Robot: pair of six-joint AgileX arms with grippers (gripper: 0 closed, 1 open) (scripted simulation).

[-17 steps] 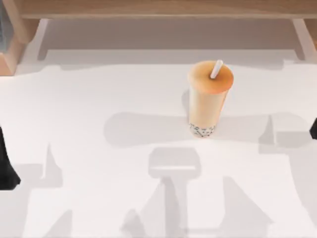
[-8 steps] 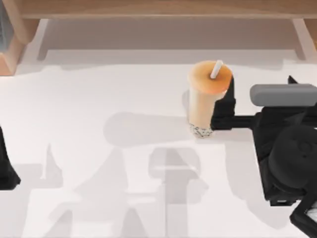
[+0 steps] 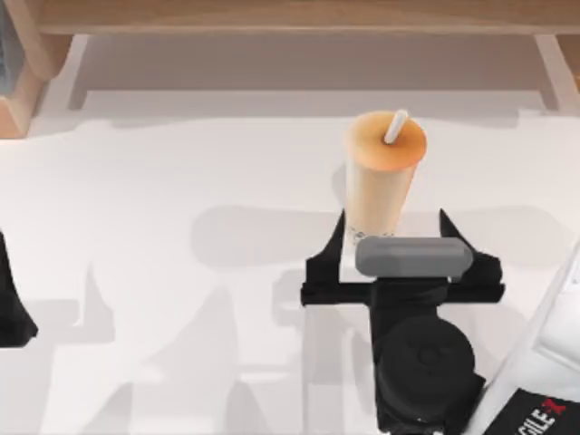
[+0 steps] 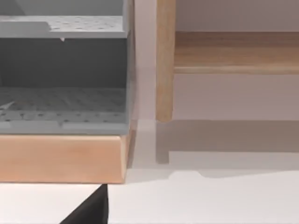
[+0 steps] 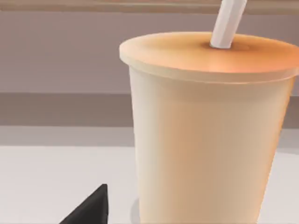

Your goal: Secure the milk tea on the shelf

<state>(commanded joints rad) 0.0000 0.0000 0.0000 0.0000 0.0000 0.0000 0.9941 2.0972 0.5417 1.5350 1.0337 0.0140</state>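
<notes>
So the milk tea (image 3: 384, 177) stands upright on the white table (image 3: 181, 181), a bit right of centre, well short of the shelf (image 3: 290, 15) that runs along the far edge. There's a wide bare strip of tabletop between the cup and the shelf's board, and the whole left half of the table is free. The shelf's side posts sit out toward the far corners, so nothing crowds the cup on either side except the fingers.

Big change from half a second ago: the right gripper (image 3: 392, 227) was coming at the cup from the right side with the arm lying across the table's right edge; now it has swung round to the near side and points straight toward the shelf. The cup hasn't budged in that time.

Pose now: the right arm reaches up from the bottom edge of the top view, wrist level, fingers spread wide with one tip on each side of the cup's base, not closed on it. The right wrist view has the cup right in front with its white straw (image 5: 227, 21) sticking up from the flat orange lid.

The left gripper (image 3: 11, 304) sits parked at the left table edge; can't tell if it's open.
</notes>
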